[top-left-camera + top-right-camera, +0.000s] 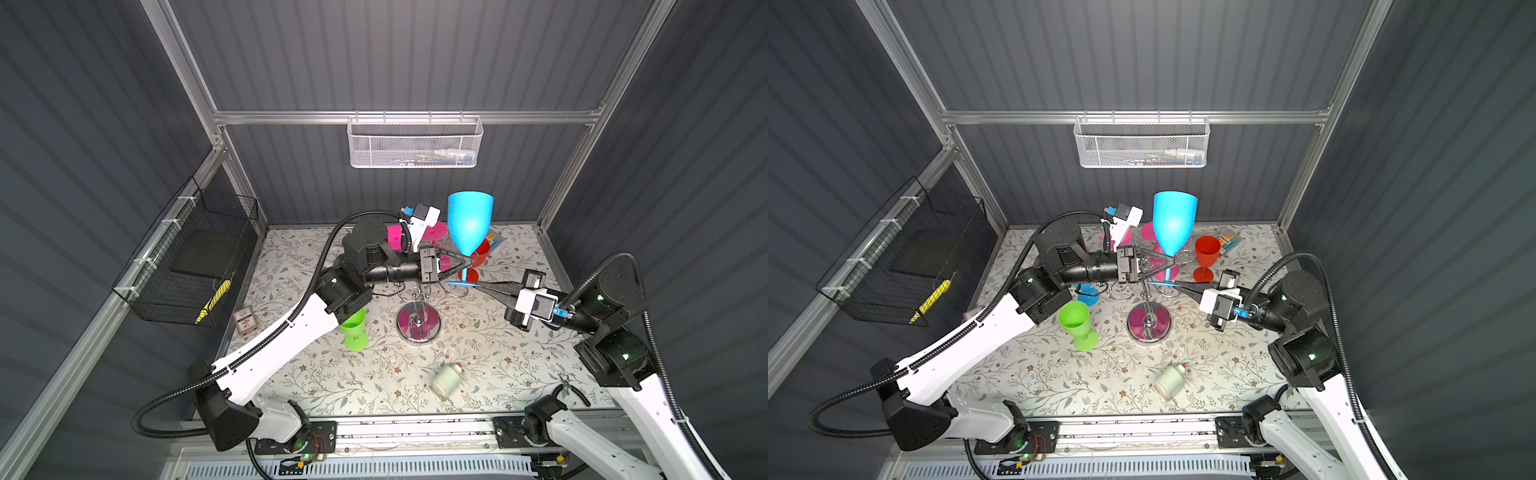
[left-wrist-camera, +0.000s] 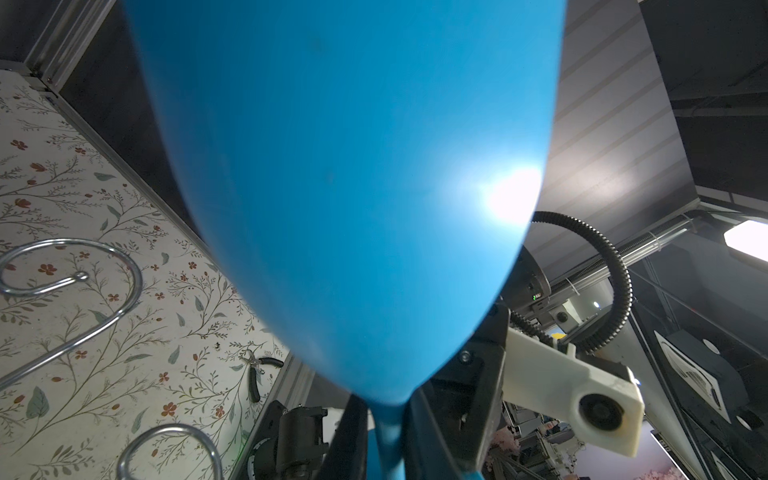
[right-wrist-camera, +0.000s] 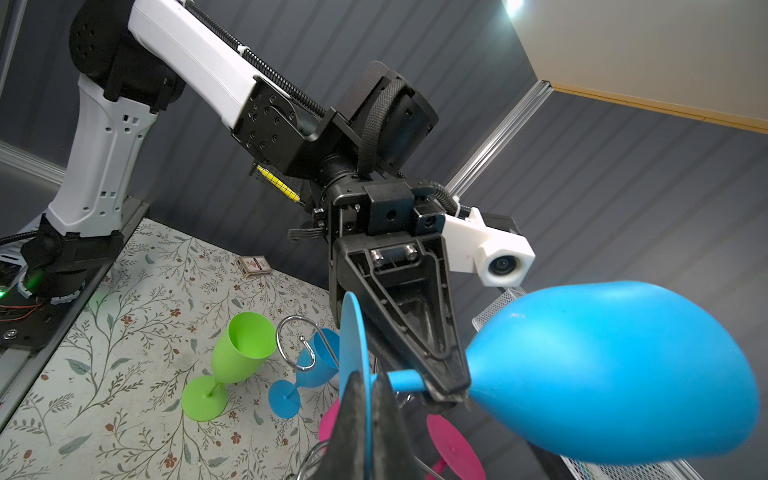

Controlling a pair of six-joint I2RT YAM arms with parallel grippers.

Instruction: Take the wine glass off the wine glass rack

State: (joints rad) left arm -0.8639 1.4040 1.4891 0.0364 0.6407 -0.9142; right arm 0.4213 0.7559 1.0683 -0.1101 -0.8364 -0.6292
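Blue wine glass (image 2: 345,187), likely light slick plastic, suits a stem hold: left gripper (image 3: 448,394) clamps there, right gripper (image 1: 478,284) pinches its foot (image 3: 353,332)

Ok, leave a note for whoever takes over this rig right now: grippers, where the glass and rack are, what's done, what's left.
Left gripper: shut on the blue wine glass, on its stem just under the bowl.
Right gripper: shut on the edge of that glass's foot.
Glass: upright, in the air beside the wine glass rack, apparently clear of its arms.
Done: glass off the rack.
Left: probably release one gripper and stand the glass on the table.
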